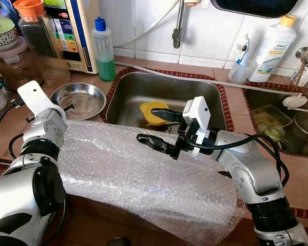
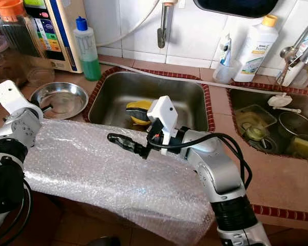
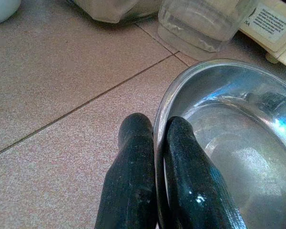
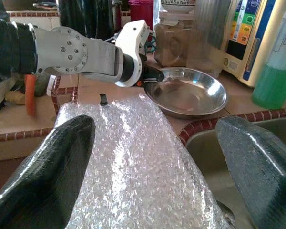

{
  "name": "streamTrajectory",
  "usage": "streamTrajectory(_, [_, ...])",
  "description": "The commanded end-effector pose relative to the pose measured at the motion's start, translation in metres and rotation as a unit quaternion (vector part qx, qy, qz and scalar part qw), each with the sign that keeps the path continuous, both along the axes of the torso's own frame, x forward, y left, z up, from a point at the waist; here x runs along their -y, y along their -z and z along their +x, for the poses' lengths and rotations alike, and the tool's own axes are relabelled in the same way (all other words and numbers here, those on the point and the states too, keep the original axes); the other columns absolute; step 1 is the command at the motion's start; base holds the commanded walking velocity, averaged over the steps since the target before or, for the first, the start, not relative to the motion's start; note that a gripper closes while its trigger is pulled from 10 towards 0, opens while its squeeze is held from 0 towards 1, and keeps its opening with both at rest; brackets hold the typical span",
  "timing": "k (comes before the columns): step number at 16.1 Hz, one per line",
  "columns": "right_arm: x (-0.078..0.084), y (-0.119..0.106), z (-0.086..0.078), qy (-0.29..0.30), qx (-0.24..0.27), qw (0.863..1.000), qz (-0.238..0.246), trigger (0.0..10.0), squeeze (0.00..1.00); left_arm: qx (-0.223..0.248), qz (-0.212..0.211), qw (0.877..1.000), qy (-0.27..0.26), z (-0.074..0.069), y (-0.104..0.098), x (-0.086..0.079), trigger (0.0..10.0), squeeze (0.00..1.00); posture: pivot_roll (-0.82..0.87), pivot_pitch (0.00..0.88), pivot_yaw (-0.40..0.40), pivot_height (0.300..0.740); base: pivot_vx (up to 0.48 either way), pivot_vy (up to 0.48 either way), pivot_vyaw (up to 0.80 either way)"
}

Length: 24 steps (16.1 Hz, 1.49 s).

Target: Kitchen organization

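A shallow steel bowl (image 1: 87, 98) sits on the tiled counter left of the sink (image 1: 143, 87). My left gripper (image 3: 157, 125) is shut on the bowl's near rim, one finger inside and one outside; the right wrist view shows this grip from across the counter, at the bowl (image 4: 190, 93). A sheet of bubble wrap (image 1: 123, 169) covers the counter's front edge. My right gripper (image 1: 146, 126) hovers open over the wrap's far edge by the sink, holding nothing. A yellow plastic item (image 1: 150, 108) lies in the sink just behind it.
A green soap bottle (image 1: 103, 48), a water purifier (image 1: 74, 31) and jars (image 1: 33, 31) stand at the back left. A tap (image 1: 178, 25) hangs over the sink. A white bottle (image 1: 273, 48) and a second basin (image 1: 287, 128) holding dishes are on the right.
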State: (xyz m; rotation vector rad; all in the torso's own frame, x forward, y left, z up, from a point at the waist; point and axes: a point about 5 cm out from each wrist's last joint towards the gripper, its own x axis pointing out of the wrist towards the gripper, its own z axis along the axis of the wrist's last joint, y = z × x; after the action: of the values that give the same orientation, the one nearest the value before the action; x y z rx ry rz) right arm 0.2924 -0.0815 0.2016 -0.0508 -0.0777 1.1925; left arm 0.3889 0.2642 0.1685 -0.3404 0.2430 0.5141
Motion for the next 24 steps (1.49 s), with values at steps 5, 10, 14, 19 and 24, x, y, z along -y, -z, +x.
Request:
streamTrajectory(5, [0.005, -0.020, 0.006, 0.023, -0.004, 0.998, 0.066, 10.0, 0.00, -0.017, 0.001, 1.000, 0.005, -0.003, 0.013, 0.003, 0.0, 0.00, 0.04, 0.042, -0.019, 0.740, 0.000, 0.000, 0.00])
streamTrajectory(10, [0.003, -0.016, 0.006, 0.016, -0.011, 0.998, 0.053, 10.0, 0.00, 0.014, 0.025, 1.000, 0.009, -0.002, 0.006, 0.005, 0.0, 0.00, 0.05, 0.044, -0.033, 0.740, 0.000, 0.000, 0.00])
streamTrajectory(14, [-0.001, -0.002, 0.005, 0.015, -0.009, 1.000, 0.007, 10.0, 0.00, 0.053, 0.041, 0.998, 0.014, 0.000, -0.001, 0.008, 0.0, 0.00, 0.06, 0.040, -0.038, 0.740, 0.000, 0.000, 0.00])
streamTrajectory(19, [0.002, 0.017, 0.007, 0.035, -0.021, 0.999, -0.034, 10.0, 0.00, 0.032, 0.032, 0.999, 0.028, -0.005, 0.017, 0.013, 0.0, 0.00, 0.05, 0.043, -0.033, 0.740, 0.000, 0.000, 0.00])
streamTrajectory(24, [0.016, 0.021, 0.016, 0.089, -0.009, 0.995, -0.049, 10.0, 0.00, 0.021, 0.073, 0.992, 0.101, -0.014, 0.027, 0.016, 4.0, 0.00, 0.07, 0.048, -0.026, 0.740, 0.000, 0.000, 0.00])
